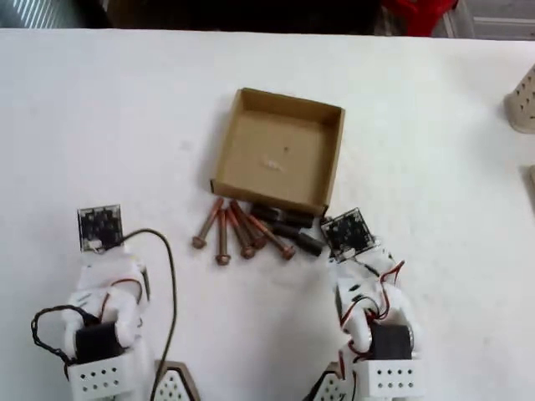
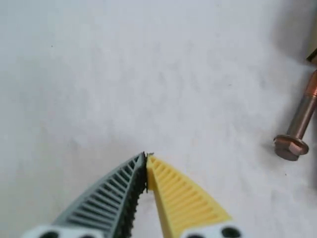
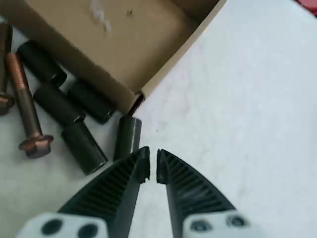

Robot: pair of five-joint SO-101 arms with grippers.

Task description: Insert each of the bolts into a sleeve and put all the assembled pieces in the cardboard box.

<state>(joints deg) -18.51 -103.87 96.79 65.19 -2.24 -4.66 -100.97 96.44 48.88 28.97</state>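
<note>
An open cardboard box (image 1: 284,150) lies at the table's middle; its inside (image 3: 124,44) holds no parts. Along its near wall lie several copper bolts (image 1: 234,232) fanned out, with several black sleeves (image 1: 288,225) to their right. My right gripper (image 3: 152,162) is slightly open, holding nothing, its tips just short of one upright-looking sleeve (image 3: 128,137), with other sleeves (image 3: 58,105) and a bolt (image 3: 27,109) beside it. My left gripper (image 2: 147,159) is shut over bare table, well to the left of the bolts; one bolt (image 2: 299,124) lies off to its side.
The left arm (image 1: 104,317) and right arm (image 1: 372,317) sit at the near table edge, with a black cable (image 1: 170,276) looping by the left one. A beige perforated object (image 1: 522,100) stands at the far right edge.
</note>
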